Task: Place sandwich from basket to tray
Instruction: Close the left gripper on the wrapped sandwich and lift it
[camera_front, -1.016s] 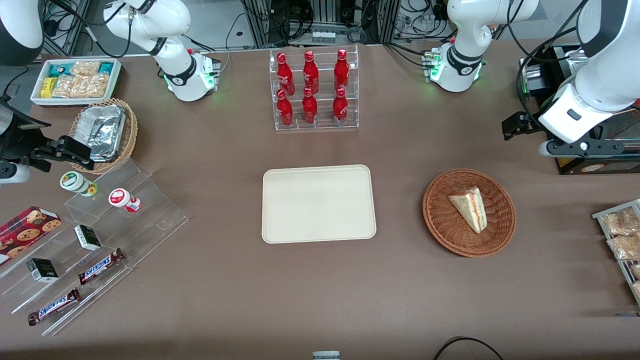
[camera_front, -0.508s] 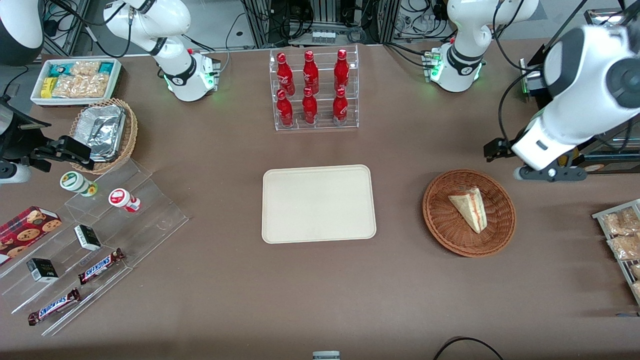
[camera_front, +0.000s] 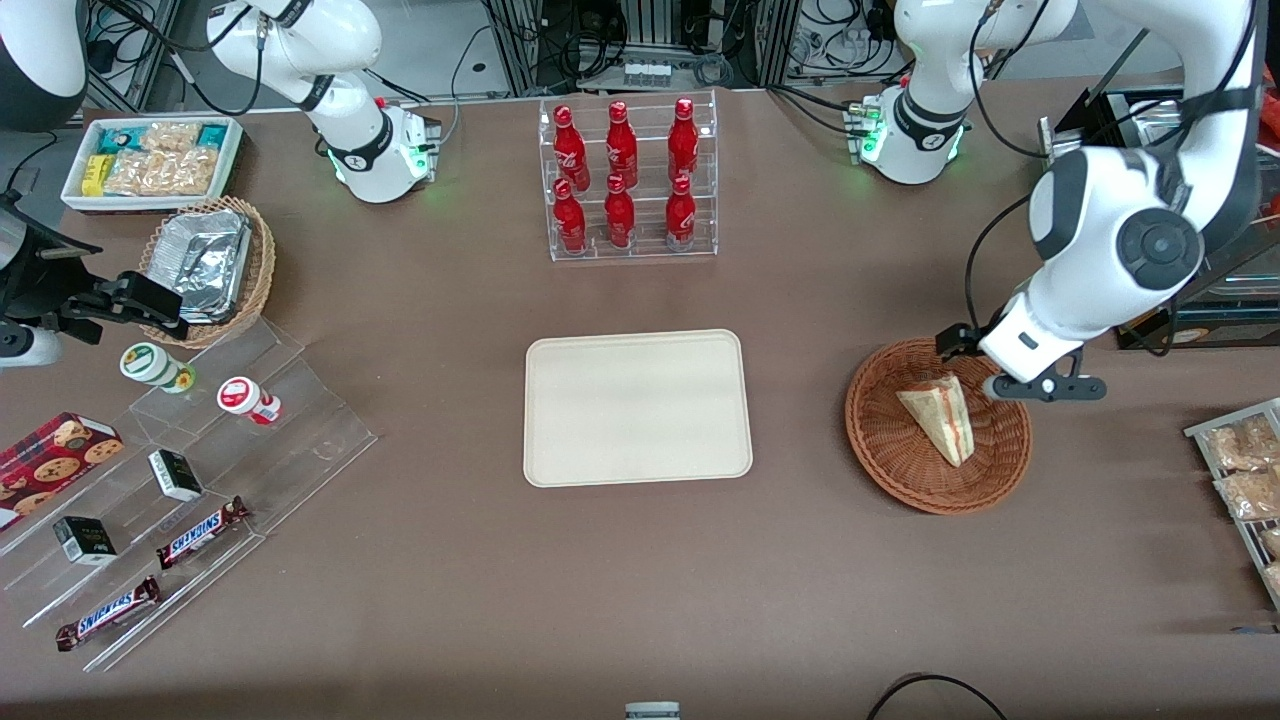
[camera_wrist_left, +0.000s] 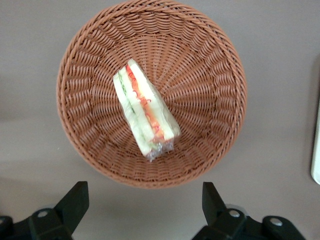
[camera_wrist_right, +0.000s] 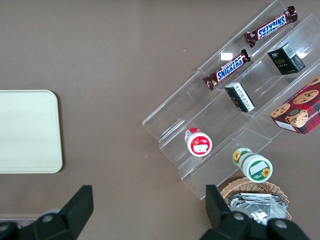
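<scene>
my tool (camera_wrist_left: 141, 210) hangs above the counter (camera_front: 450, 560) with its two fingers (camera_wrist_left: 74, 201) spread wide apart and nothing between them. in the front view my tool (camera_front: 1035, 385) sits over the rim of the basket (camera_front: 885, 455), at the edge farthest from the front camera and toward my own end of the counter.

the basket (camera_wrist_left: 210, 80) is a round reddish-brown wicker one, and it lies just ahead of my fingertips, reaching past them on both sides. the sandwich (camera_wrist_left: 144, 112) rests in the middle of the basket, lying on its side with the red and green filling stripe facing up at me. its clear wrap bunches at the wide end, which points back toward my tool. i am not touching it; there is open wicker and a strip of bare counter between my fingertips and the wedge.

in the front view the sandwich (camera_front: 940, 417) sits just beside my tool, slightly nearer the front camera, with its wide end closest to me.

the tray (camera_front: 637, 407) is flat and cream-beige, lying well apart from my tool toward the parked arm's end of the counter, with a stretch of bare counter between it and the basket. nothing lies on it.

a clear rack of red bottles (camera_front: 625, 180) stands farther from the front camera than the tray, well apart from my tool.
</scene>
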